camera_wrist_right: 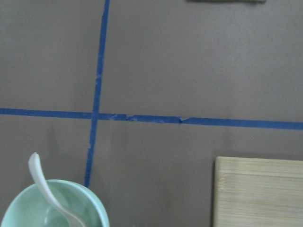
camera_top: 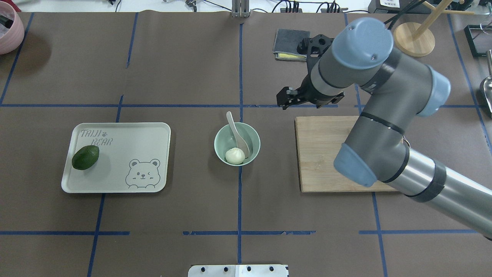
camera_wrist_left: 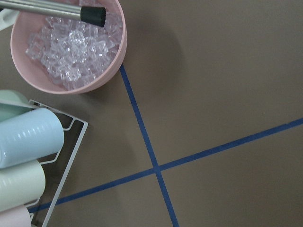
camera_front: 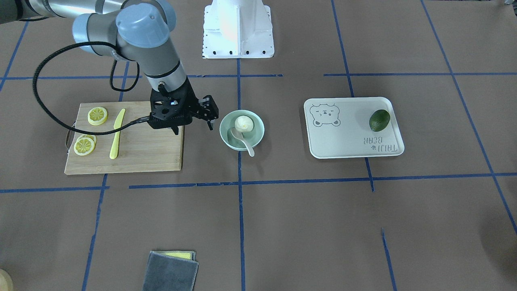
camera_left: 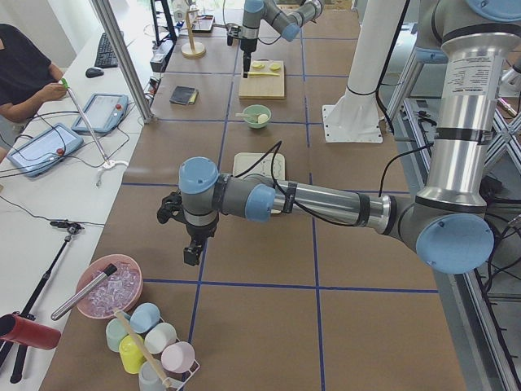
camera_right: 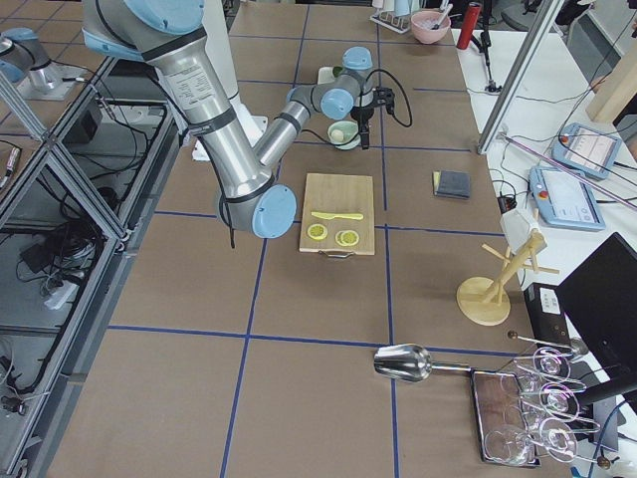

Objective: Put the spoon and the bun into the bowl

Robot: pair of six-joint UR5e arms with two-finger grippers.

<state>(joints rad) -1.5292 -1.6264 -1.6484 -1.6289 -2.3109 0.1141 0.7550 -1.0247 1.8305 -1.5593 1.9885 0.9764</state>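
The mint-green bowl (camera_front: 259, 136) stands at the table's middle, also in the overhead view (camera_top: 219, 148). The white bun (camera_front: 244, 123) sits inside it. The cream spoon (camera_front: 243, 140) lies with its scoop in the bowl and its handle over the rim (camera_top: 233, 122). My right gripper (camera_front: 209, 115) hovers beside the bowl, between it and the cutting board, open and empty. The right wrist view shows the bowl's rim (camera_wrist_right: 94, 208) and the spoon handle (camera_wrist_right: 42, 184). My left gripper (camera_left: 189, 251) is far off near the pink ice bowl; I cannot tell whether it is open or shut.
A wooden cutting board (camera_front: 145, 153) with lemon slices (camera_front: 97, 115) and a yellow knife (camera_front: 117, 133) lies under the right arm. A cream bear tray (camera_front: 343, 141) holds an avocado (camera_front: 379, 120). A grey cloth (camera_front: 171, 270) lies at the operators' edge. A pink ice bowl (camera_wrist_left: 113, 56) and cups (camera_wrist_left: 28, 139) are below the left wrist.
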